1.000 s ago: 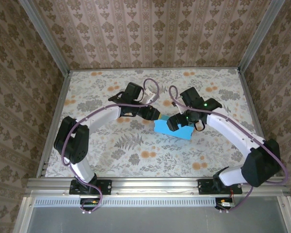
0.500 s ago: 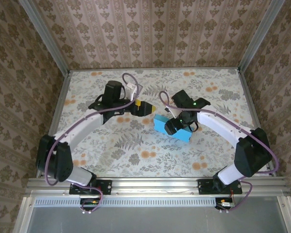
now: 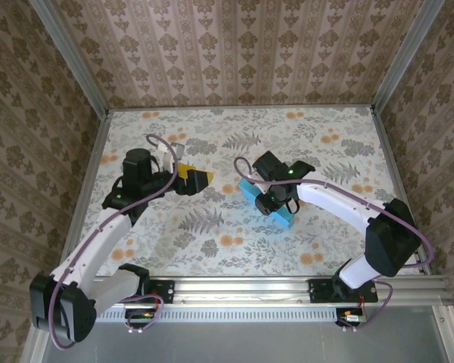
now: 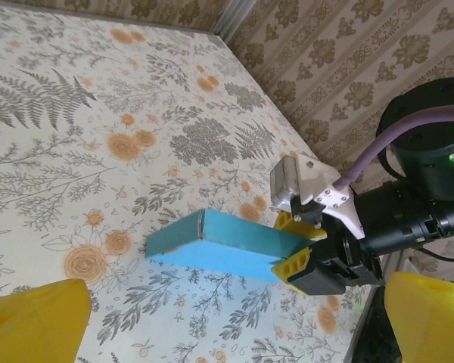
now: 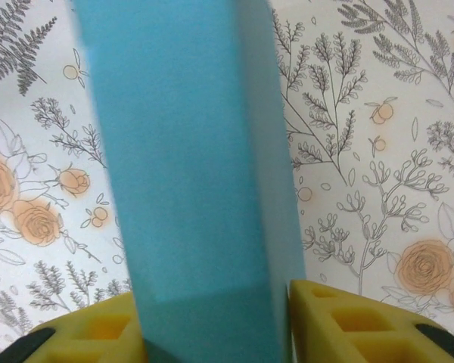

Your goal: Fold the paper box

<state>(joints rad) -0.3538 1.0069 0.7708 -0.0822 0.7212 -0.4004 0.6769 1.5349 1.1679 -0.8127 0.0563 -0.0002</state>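
The paper box (image 3: 283, 218) near the middle of the floral worktop (image 3: 212, 242).
The right gripper (image 3: 272, 203) is clamped on the middle of the turquoise box; the left gripper (image 3: 196, 178) hangs to its left, apart from it, with its fingers spread wide and holding nothing.

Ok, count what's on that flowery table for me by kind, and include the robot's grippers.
paper box, turquoise: 1
grippers: 2, the left gripper open and the right gripper closed on the box
Total: 3
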